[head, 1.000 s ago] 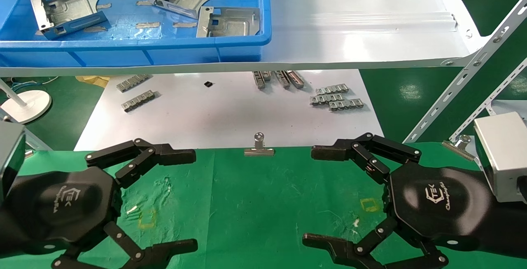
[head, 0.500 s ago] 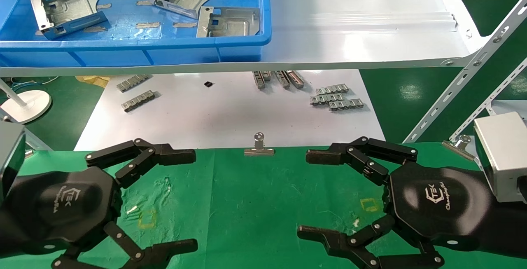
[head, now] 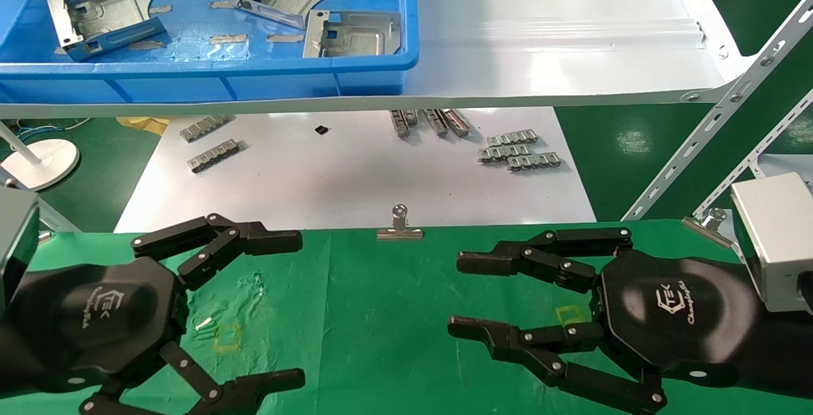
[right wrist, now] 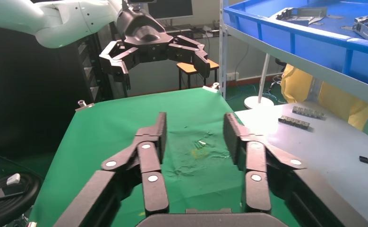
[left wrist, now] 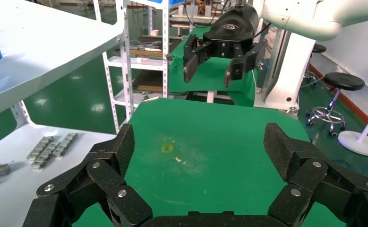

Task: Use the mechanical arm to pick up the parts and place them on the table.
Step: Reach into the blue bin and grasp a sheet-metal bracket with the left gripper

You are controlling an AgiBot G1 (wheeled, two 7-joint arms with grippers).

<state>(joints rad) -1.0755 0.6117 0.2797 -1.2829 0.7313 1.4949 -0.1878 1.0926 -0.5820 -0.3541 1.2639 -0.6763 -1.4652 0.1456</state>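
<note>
Parts (head: 101, 13): three lay in your blue bin (head: 209, 68) on the shelf. Right gripper (head: 457, 294) hovered over the green table (head: 381, 313), fingers apart, empty. Left gripper (head: 298, 307) likewise, spread wide.

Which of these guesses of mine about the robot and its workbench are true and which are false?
1. Three silver parts lie in the blue bin on the white shelf. True.
2. The right claw is gripping a part. False: nothing is between its fingers, which are apart.
3. The left claw is wide open above the green table. True.
4. A part already lies on the green table. False: only small yellow square marks and scraps show on it.
5. Small grey link strips sit on the white sheet below the shelf. True.
</note>
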